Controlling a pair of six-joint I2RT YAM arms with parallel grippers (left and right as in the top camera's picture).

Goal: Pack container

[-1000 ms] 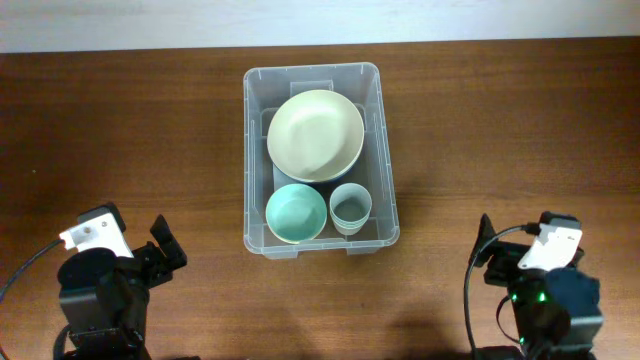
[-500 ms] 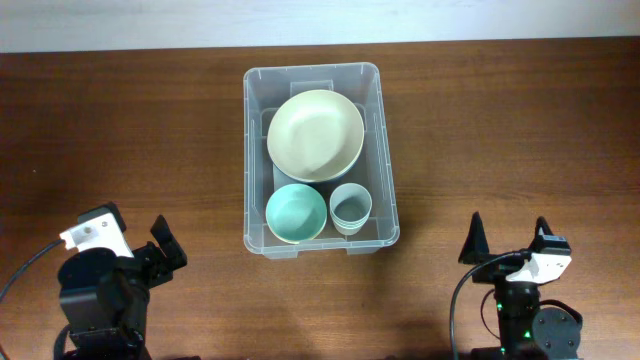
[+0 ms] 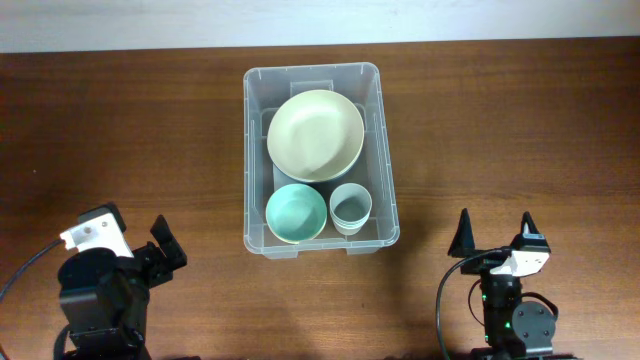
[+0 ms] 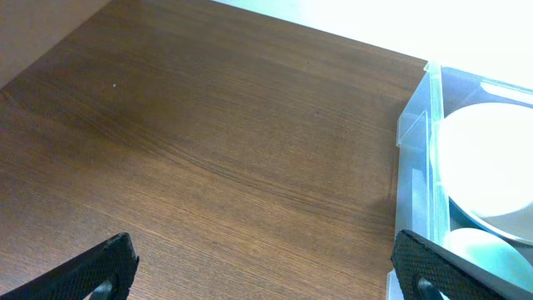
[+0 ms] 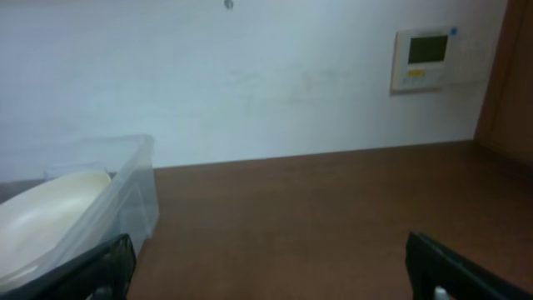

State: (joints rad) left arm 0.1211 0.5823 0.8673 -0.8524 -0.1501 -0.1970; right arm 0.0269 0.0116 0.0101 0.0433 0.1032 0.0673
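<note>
The container [image 3: 247, 160], a large clear plastic bin, stands at the table's middle. Inside it lie a cream bowl [image 3: 315, 135] at the far end, a teal bowl [image 3: 296, 213] and a grey-blue cup [image 3: 351, 208] at the near end. My left gripper [image 3: 165, 245] is held high at the near left, open and empty; the left wrist view shows the container's wall [image 4: 416, 158] to its right. Open and empty as well, my right gripper [image 3: 494, 235] sits at the near right, its fingers pointing away. The right wrist view catches the container's corner [image 5: 137, 192] and the cream bowl [image 5: 46, 217].
Dark wooden table [image 3: 120, 130] stretches on both sides of the bin. A white wall runs along the far edge [image 3: 320, 20], with a small control panel [image 5: 425, 58] mounted on it at the right.
The right arm has swung left and come down a little, its fingers now pointing straight at the far wall. The left arm and the bin's contents are unchanged.
</note>
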